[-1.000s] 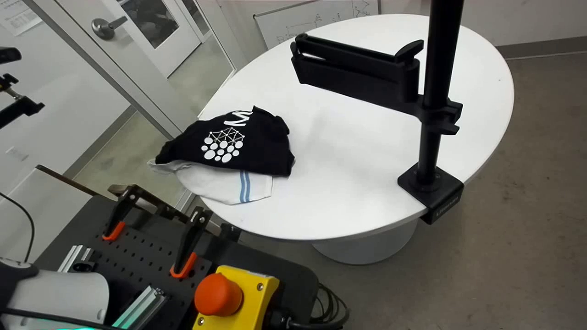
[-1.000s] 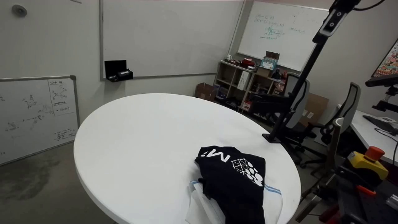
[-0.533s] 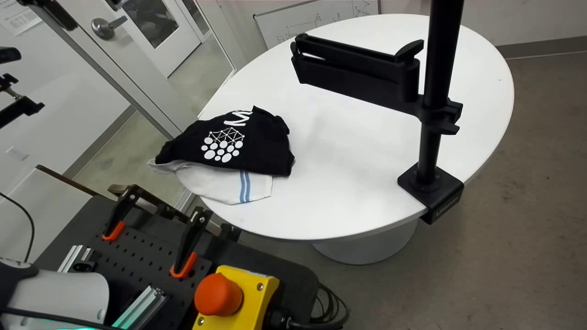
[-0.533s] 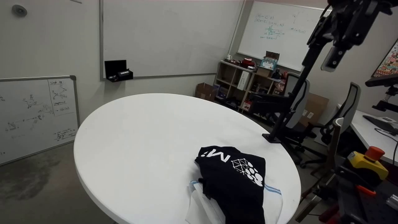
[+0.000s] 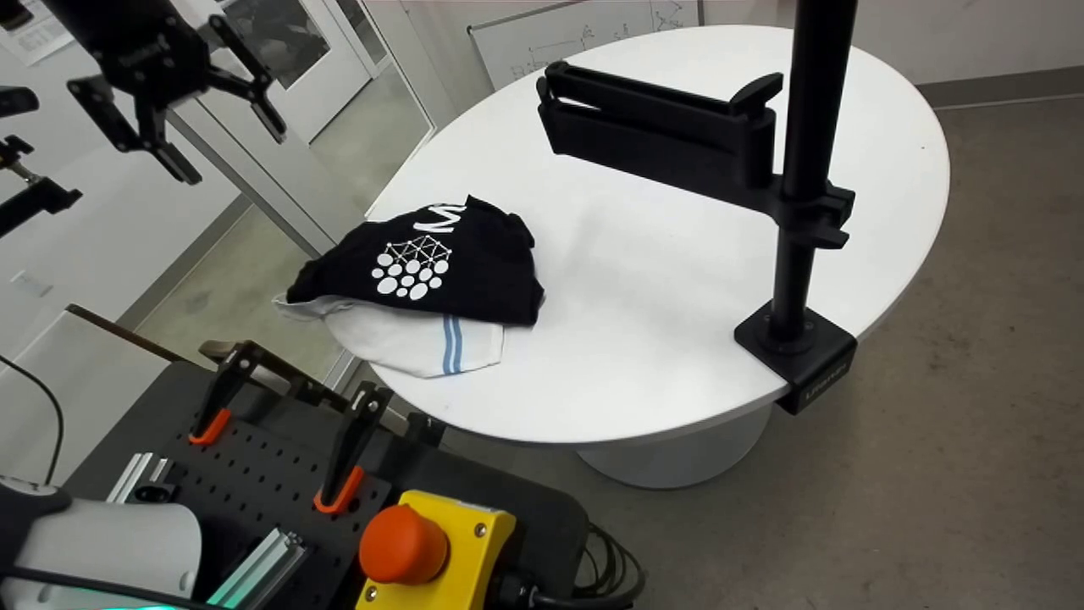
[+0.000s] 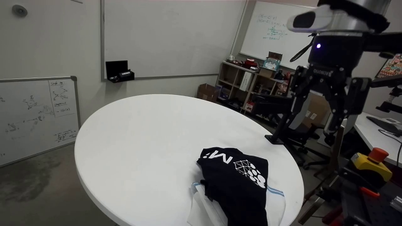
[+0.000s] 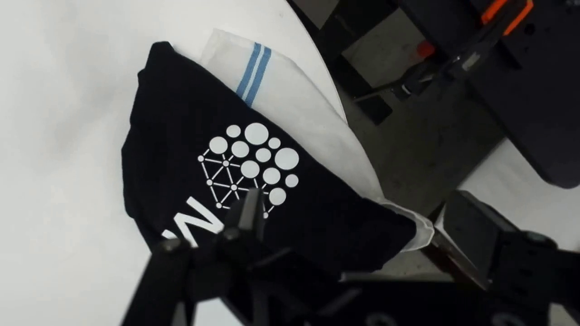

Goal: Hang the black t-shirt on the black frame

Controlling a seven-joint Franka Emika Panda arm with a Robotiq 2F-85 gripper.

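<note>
- Below the gripper (image 5: 233,152) and apart from it: the black t-shirt (image 5: 419,267), bunched on the table (image 5: 644,356), printed side up, not yet lifted.
- Over the shirt, the gripper: fingers (image 5: 178,163) spread wide, nothing held.
- Partly beneath the shirt, hence deeper below the fingers: a white cloth with blue stripes (image 5: 402,339), one side showing.
- Past the shirt, well apart from the gripper: the black frame (image 5: 800,186), its arm bare, base clamped at the table's edge.
- Probable fault, to my eye: a pinch too deep, or at the overlap, could raise the cloth too, since the two touch; a grip far off-centre might let the fabric slide off the frame.
- Views compared: the wrist view lacks the frame and lays one finger across the shirt, hiding clearance; both exterior views show the frame and a gap below the gripper.
</note>
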